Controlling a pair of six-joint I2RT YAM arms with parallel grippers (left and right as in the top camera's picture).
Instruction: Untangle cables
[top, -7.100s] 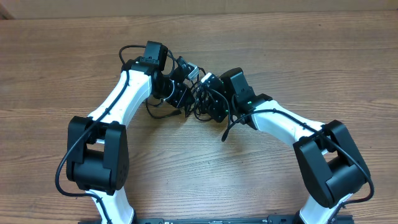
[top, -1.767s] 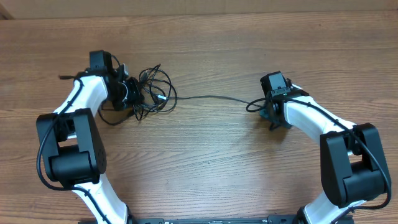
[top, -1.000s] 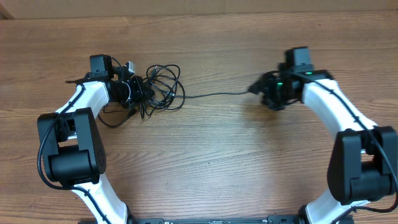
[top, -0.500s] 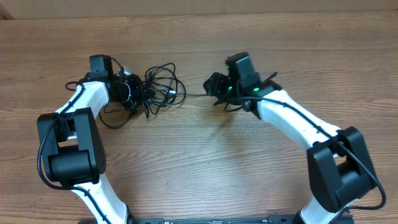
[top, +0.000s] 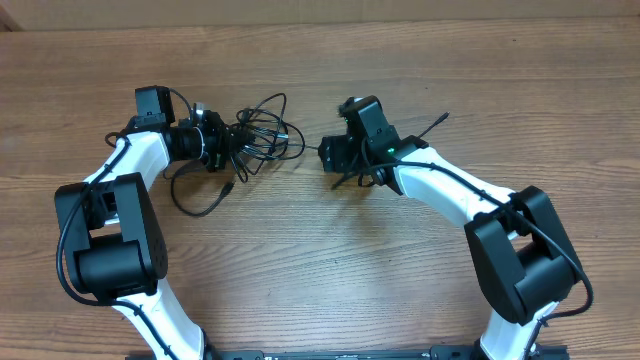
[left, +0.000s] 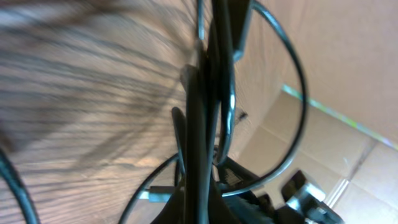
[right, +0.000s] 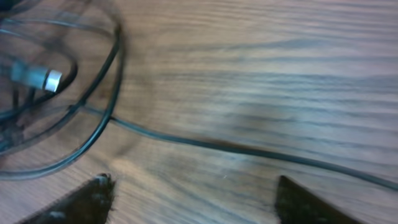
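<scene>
The cables (top: 258, 140) form a black tangle of loops at the table's back left. My left gripper (top: 218, 140) is at the tangle's left side, shut on a few strands. In the left wrist view its fingers (left: 200, 143) are pressed together with cords (left: 292, 93) looping around them. One loose strand (top: 205, 200) curls toward the front. My right gripper (top: 333, 155) hovers just right of the tangle, open and holding nothing. In the right wrist view a single cord (right: 249, 150) crosses the wood ahead of its wide-apart fingertips (right: 93, 194), and a silver-tipped plug (right: 38, 76) lies in the loops (right: 102, 106).
The brown wooden table (top: 320, 280) extends in front of both arms. A short black cord end (top: 436, 122) sticks out behind the right arm. A pale tiled floor lies beyond the table's edge.
My right arm has swung left from the table's right side to beside the tangle, and its jaws have opened wider. The left gripper has stayed with the tangle.
</scene>
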